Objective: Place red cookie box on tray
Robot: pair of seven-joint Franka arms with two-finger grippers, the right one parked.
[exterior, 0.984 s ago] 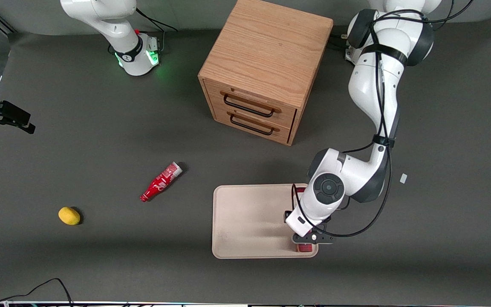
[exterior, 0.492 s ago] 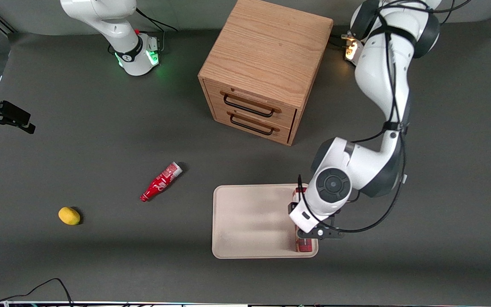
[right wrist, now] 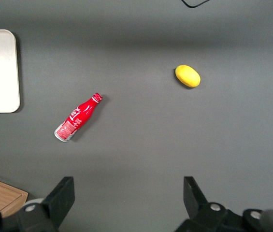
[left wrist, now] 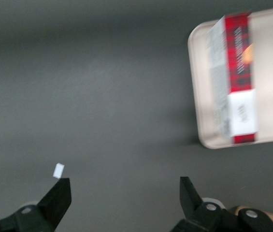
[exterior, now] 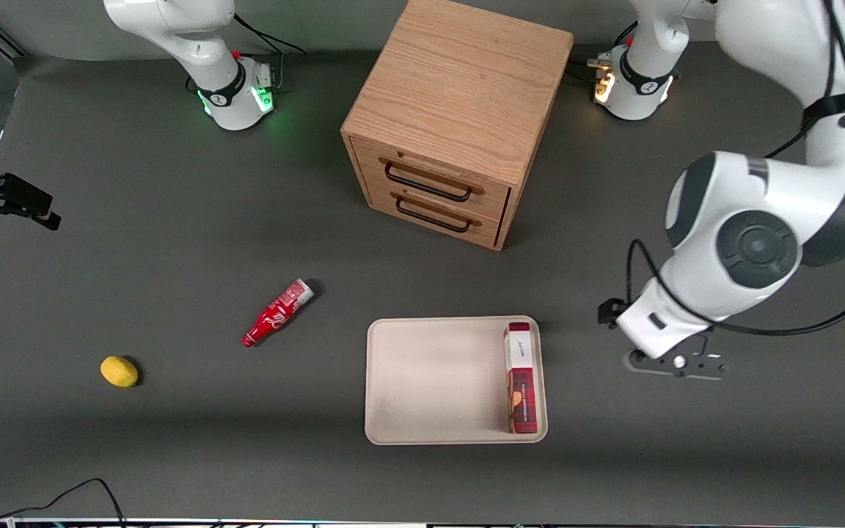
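The red cookie box (exterior: 521, 378) lies flat in the tray (exterior: 430, 381), along the tray's edge at the working arm's end. Its white end panel points toward the cabinet. In the left wrist view the red cookie box (left wrist: 237, 77) rests inside the rim of the tray (left wrist: 197, 96), with nothing touching it. My gripper (exterior: 675, 363) hangs over bare table beside the tray, toward the working arm's end, well apart from the box. The gripper (left wrist: 125, 193) is open, with only grey table between its fingers.
A wooden drawer cabinet (exterior: 459, 125) stands farther from the front camera than the tray. A small red bottle (exterior: 277, 312) and a yellow lemon (exterior: 119, 371) lie toward the parked arm's end. A tiny white scrap (left wrist: 58, 170) lies on the table by one fingertip.
My gripper let go of the box, rose, and swung off the tray toward the working arm's end. The box stays in the tray, now fully uncovered.
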